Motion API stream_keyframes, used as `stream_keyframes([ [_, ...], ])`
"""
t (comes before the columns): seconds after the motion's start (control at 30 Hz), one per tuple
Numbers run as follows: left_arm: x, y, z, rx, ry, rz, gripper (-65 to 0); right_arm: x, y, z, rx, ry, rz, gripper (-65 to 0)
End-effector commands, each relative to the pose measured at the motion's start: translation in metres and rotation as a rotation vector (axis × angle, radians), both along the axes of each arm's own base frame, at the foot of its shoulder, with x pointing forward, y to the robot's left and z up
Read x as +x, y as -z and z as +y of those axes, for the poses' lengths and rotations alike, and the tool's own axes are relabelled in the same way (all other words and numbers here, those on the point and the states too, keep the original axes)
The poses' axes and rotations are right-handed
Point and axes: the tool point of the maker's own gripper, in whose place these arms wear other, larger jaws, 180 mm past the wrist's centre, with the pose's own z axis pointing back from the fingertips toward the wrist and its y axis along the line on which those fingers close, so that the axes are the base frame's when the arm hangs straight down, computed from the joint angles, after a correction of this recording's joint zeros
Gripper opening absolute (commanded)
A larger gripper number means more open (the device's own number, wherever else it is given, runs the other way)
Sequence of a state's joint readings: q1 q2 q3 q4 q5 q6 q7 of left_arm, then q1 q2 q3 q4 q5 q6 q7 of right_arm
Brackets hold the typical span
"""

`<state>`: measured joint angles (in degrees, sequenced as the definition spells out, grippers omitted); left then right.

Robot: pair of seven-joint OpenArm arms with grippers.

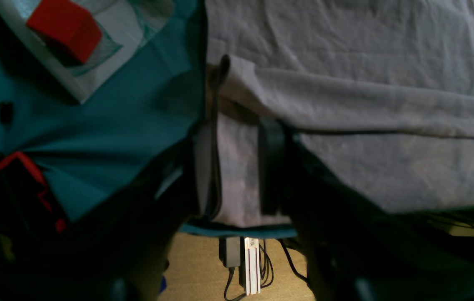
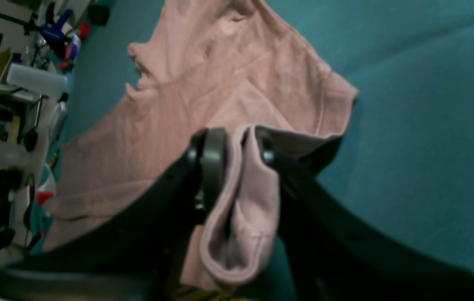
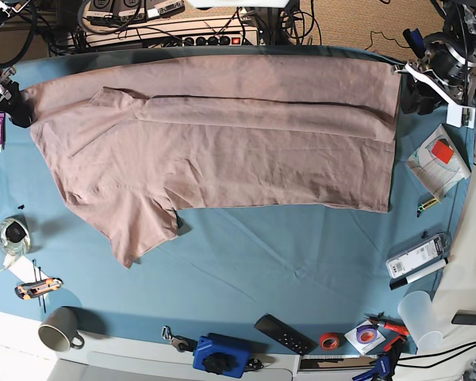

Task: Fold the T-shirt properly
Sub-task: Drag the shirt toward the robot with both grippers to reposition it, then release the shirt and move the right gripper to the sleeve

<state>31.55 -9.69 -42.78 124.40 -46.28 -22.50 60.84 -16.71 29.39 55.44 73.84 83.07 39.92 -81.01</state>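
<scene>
Tablecloth [image 3: 246, 262], teal, under spread T-shirt [image 3: 222, 143], cluttered edges

The T-shirt [image 3: 222, 151] is a plain dusty pinkish-brown with no print, lying on a teal-blue tablecloth [image 3: 262, 262]. Near the front edge sit a grey mug [image 3: 59, 329], a black remote [image 3: 284, 334] and a red tape roll [image 3: 328, 341]. A red block [image 1: 65, 28] lies on a white sheet [image 1: 107, 37] at the right.
</scene>
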Motion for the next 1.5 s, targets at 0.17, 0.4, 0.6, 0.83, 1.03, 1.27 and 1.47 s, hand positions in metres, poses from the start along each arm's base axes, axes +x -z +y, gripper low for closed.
stream_keyframes([
  [0.17, 0.005, -0.010, 0.001, 0.005, 0.003, -0.040, -44.5, -0.011, -0.008, -0.008, -0.026, -0.001, 0.008, -46.0],
  [0.4, 0.006, -0.011, 0.001, 0.004, -0.002, -0.049, -44.5, -0.035, 0.003, -0.011, -0.038, -0.007, 0.094, -46.0],
  [0.6, 0.007, -0.012, 0.001, 0.004, -0.004, -0.058, -44.5, -0.044, -0.024, -0.042, -0.088, 0.096, 0.024, -46.0],
  [0.83, 0.024, -0.033, 0.004, -0.006, -0.038, -0.199, -44.5, -0.028, -0.071, -0.071, -0.134, 0.199, -0.158, -46.0],
  [1.03, 0.035, -0.046, 0.003, -0.026, -0.059, -0.292, -44.5, 0.026, -0.064, -0.036, -0.099, 0.049, -0.173, -46.1],
  [1.27, 0.045, -0.048, 0.001, -0.021, -0.040, -0.282, -44.6, 0.102, -0.040, -0.005, -0.250, -0.085, -0.068, -46.1],
  [1.47, 0.053, -0.033, -0.006, -0.019, -0.019, -0.250, -44.5, 0.163, -0.044, 0.003, -0.448, -0.109, -0.092, -46.1],
])
